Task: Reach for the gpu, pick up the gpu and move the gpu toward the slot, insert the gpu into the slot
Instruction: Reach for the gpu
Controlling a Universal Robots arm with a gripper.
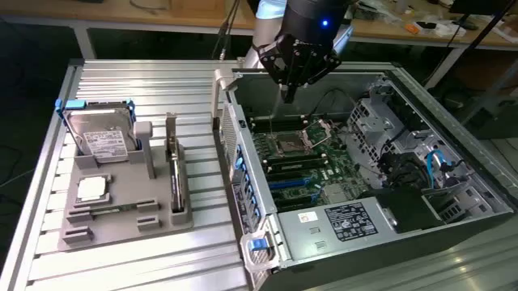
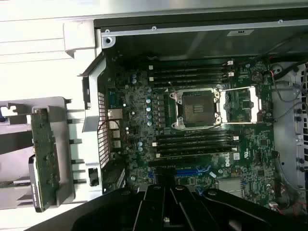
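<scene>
The black end effector (image 1: pixel 289 92) is seen with its fingers drawn together on nothing, hung above the far end of the open grey computer case (image 1: pixel 229 130). The thin, green-edged gpu card (image 1: pixel 174 170) is stood on edge in a grey moulded holder (image 1: pixel 113 225) on the ribbed metal surface (image 1: pixel 145 79), beside the case. The long blue slot (image 2: pixel 192 171) lies bare on the green motherboard (image 1: pixel 332 167).

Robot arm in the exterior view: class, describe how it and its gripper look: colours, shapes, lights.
The gripper is black, its angular linkages tapering to narrow dark fingers. Above it sits a round black wrist housing with a small blue light. The arm segment behind is pale, whitish blue.
</scene>
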